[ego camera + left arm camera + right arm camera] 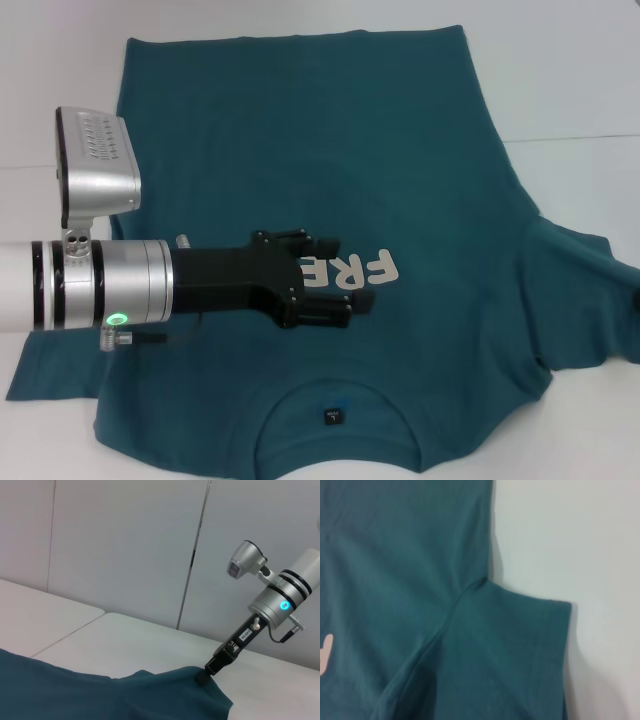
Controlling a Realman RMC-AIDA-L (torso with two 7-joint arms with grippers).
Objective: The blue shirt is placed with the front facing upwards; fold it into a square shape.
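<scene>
The blue shirt (300,130) lies spread on the white table, front up, its collar and small dark neck label (332,414) nearest me and its hem at the far side. My left gripper (352,274) hovers open over the chest, partly covering the white lettering (372,268). My right gripper (204,674) sits at the tip of the shirt's right sleeve (590,300), shut on the cloth, which bunches up toward it. Only a dark speck of that gripper (637,297) shows in the head view. The right wrist view shows the sleeve (520,650) raised and creased near the armpit seam.
White table surface (570,90) surrounds the shirt, with a seam running across it on the right (580,137). The left sleeve (50,370) lies partly under my left arm. Pale wall panels (125,545) stand behind the table.
</scene>
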